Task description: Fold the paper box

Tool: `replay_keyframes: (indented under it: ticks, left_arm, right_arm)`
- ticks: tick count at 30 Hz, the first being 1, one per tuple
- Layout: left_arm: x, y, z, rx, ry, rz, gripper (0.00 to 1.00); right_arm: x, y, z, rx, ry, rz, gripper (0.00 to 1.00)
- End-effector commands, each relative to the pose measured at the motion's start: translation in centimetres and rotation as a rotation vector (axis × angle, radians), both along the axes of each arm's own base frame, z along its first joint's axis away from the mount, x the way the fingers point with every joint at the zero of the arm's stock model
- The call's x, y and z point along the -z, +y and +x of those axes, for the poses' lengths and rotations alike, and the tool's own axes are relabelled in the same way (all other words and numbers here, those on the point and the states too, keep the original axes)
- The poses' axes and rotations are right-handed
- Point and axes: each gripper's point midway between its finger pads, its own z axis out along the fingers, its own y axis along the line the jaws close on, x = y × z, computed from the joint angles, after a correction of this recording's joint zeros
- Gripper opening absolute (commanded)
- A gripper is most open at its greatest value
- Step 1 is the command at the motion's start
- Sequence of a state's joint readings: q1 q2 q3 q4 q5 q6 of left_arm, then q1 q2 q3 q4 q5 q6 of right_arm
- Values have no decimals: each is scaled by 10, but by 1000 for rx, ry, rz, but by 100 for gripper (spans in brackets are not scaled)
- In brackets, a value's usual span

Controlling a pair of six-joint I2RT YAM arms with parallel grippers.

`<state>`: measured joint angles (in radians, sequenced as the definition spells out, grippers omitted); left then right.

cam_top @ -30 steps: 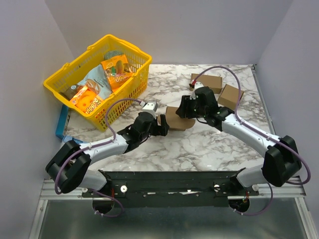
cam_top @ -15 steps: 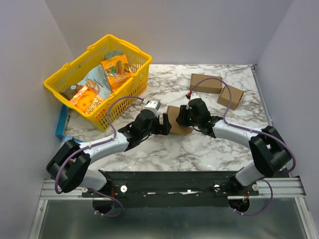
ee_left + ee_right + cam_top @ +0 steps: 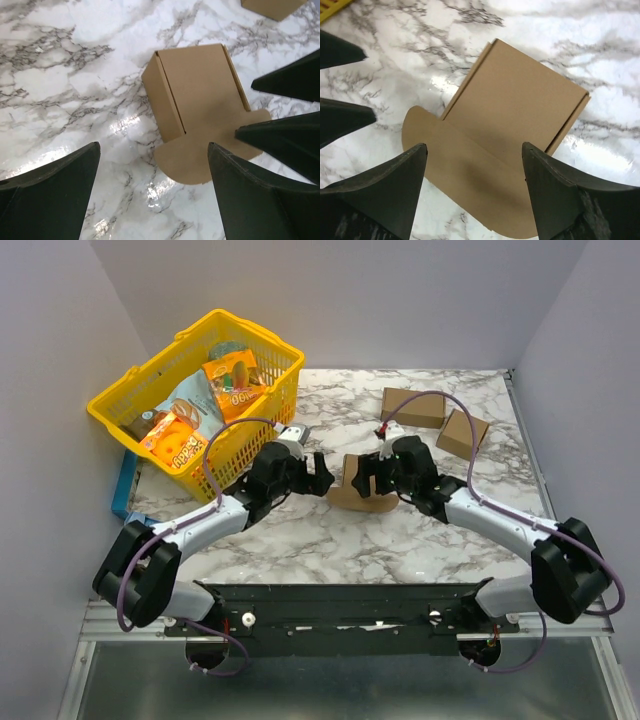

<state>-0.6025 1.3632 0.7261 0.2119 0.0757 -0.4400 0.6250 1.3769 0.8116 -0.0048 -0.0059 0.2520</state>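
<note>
**Both pincers wide open at the box, nothing held**

Left pincer (image 3: 154, 146): jaws spread wide with nothing gripped. Its black tapered fingers (image 3: 50, 195) sit above the tabletop, and the box shows in the gap between them without touching them.

Right pincer (image 3: 474, 145): same story, jaws well apart and empty. In its wrist view the fingers (image 3: 570, 200) frame the box flap from above. I can't see any contact.

The two pincers face each other across the box. Each wrist view catches the other arm's fingertips at the frame edge.

Paper box (image 3: 362, 490), plain brown die-cut cardboard: it lies on the white-and-grey marble tabletop (image 3: 330, 540), about mid-table, directly between the two pincers. The rectangular body looks folded up, with one side wall visible along its edge. A wide flap with rounded corners sticks out from one end. It is raised off the marble and points toward the near edge in the top view.

Behind the right arm are two neat brown cardboard cuboids, a long one (image 3: 413, 407) and a squarish one (image 3: 463, 434). They sit near each other and well apart from the paper box.

At far left is a yellow plastic mesh basket (image 3: 268, 405) filled with colourful snack packets. The left arm's cable arcs in front of it. A blue strip (image 3: 122, 485) lies along the left table edge beside the basket.
</note>
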Motion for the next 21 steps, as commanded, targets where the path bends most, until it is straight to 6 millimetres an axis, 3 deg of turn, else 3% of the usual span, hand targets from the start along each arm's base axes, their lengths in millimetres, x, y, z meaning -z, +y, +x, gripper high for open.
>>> replay_keyframes:
  ticks: [1,4,8,15,21]
  left_arm:
    - [10,-12,-18,163,-5,-44,98]
    - [20,-26,-27,263,3,-72,96]
    - [37,-29,-28,298,10,-44,93]
    - [66,-28,-16,309,22,47,89]
    - [74,-31,-8,334,-7,86,87]
  right_arm:
    - [9,4,-23,-248,-46,-118,85]
    - [13,3,-18,-305,-87,-198,85]
    - [19,1,-7,-335,-141,-299,86]
    - [34,-8,13,-338,-211,-506,86]
    - [49,-15,17,-334,-223,-582,85]
